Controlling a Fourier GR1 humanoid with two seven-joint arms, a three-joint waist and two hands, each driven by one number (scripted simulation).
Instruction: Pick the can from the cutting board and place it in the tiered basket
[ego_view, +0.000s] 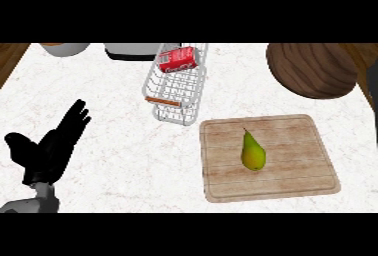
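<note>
The can (177, 59) already lies in the top of the wire basket (174, 95), away from the cutting board (295, 170). The left robot hand (52, 147) rests with fingers apart, holding nothing. I think it is best to touch nothing.

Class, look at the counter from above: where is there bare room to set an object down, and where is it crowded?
Bare counter lies between the left hand and the cutting board, below the tiered basket. The board itself has room on either side of the pear. The far edge is crowded: the basket holding the can and the dark wooden round.
</note>
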